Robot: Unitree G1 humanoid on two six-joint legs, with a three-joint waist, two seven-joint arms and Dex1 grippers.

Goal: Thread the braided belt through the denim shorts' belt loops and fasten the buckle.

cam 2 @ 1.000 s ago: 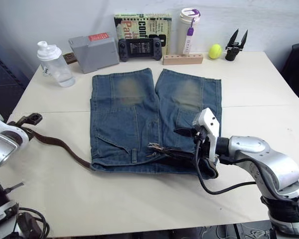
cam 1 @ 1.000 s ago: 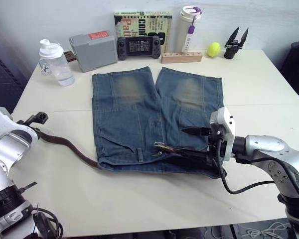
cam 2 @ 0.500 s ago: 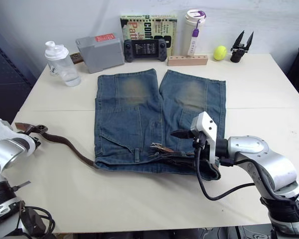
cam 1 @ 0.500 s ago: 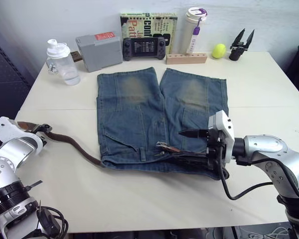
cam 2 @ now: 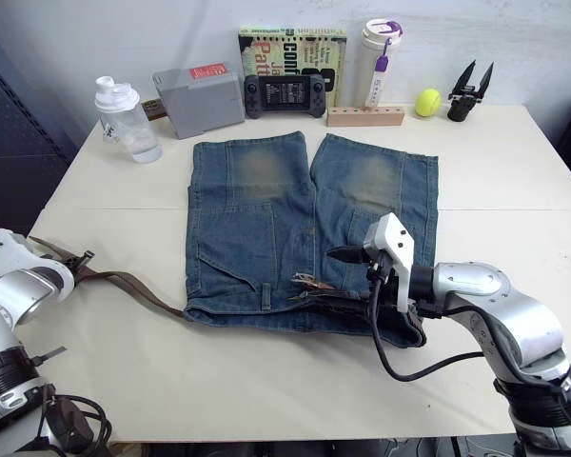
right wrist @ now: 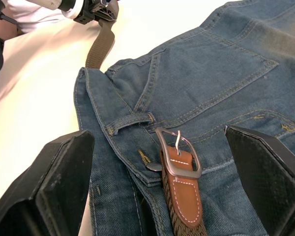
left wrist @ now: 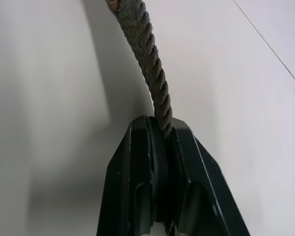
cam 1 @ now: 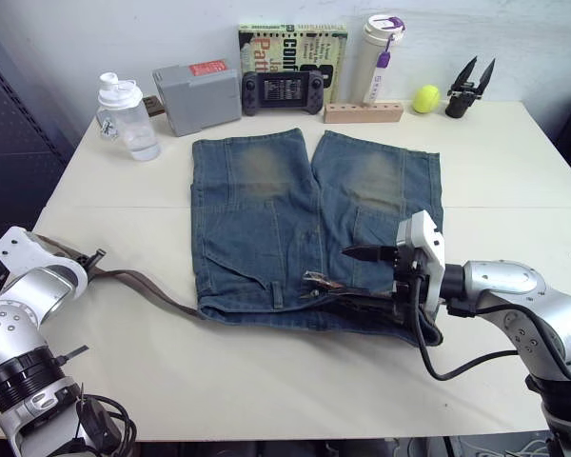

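Currently the denim shorts (cam 1: 309,233) lie flat on the pale desk (cam 1: 266,371), legs pointing toward the far edge, waistband toward the robot. The cloth is blue denim with faded tan patches on both legs and stitched pockets. A narrow denim belt loop (right wrist: 132,121) sits on the waistband beside the buckle.

The braided belt (cam 1: 147,288) is a long, narrow, brown woven strap. It runs from the left corner of the waistband across the bare desk to the left end effector (cam 2: 76,262), whose two black fingers are clamped on the woven strap, as the left wrist view shows (left wrist: 155,81). The strap also lies along the waistband toward the right side.

The buckle (right wrist: 178,156) is a silver-grey rectangular metal frame with a prong, fixed to a tan leather tab with light stitching. It rests on the waistband near the centre of the shorts.

The right end effector (cam 1: 366,269) hovers over the right half of the waistband with its fingers (right wrist: 49,187) spread wide on either side of the buckle end, gripping nothing.
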